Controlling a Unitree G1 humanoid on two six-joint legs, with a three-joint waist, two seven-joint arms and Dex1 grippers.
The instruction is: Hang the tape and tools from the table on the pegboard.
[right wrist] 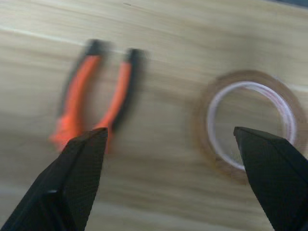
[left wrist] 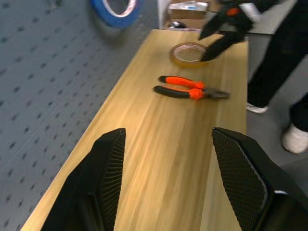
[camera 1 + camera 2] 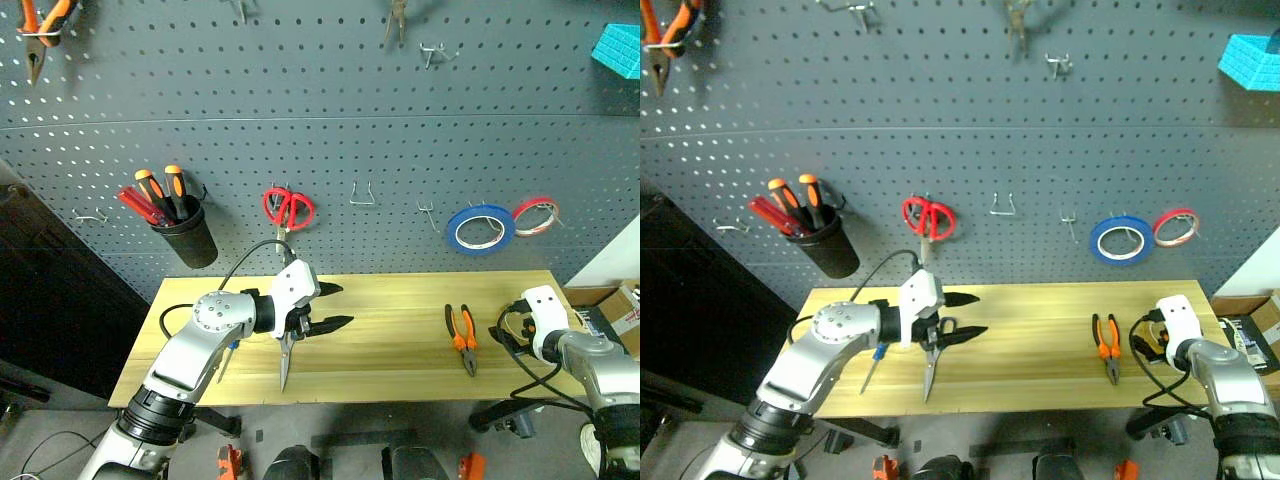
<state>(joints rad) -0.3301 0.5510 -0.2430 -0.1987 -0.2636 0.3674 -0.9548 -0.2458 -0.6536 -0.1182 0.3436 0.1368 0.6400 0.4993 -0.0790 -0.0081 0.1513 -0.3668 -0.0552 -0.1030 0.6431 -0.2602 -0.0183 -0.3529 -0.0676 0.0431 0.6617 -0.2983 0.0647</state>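
two tools, both spread apart and empty: left tool (image 3: pixel 333 307) mid-frame above scissors (image 3: pixel 286 362); right tool (image 1: pixel 173 159) lower right over tape (image 1: pixel 250 124), beside pliers (image 3: pixel 462 338) on table (image 3: pixel 400 300).

The bench (image 3: pixel 400 340) is light yellow wood, the pliers (image 3: pixel 462 338) orange and black, the tape (image 1: pixel 250 122) translucent tan, the pegboard (image 3: pixel 330 120) dark grey with dots.

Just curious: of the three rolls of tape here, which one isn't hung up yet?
The yellow-tan tape, lying flat on the table; the blue roll and red-pink roll hang on the pegboard.
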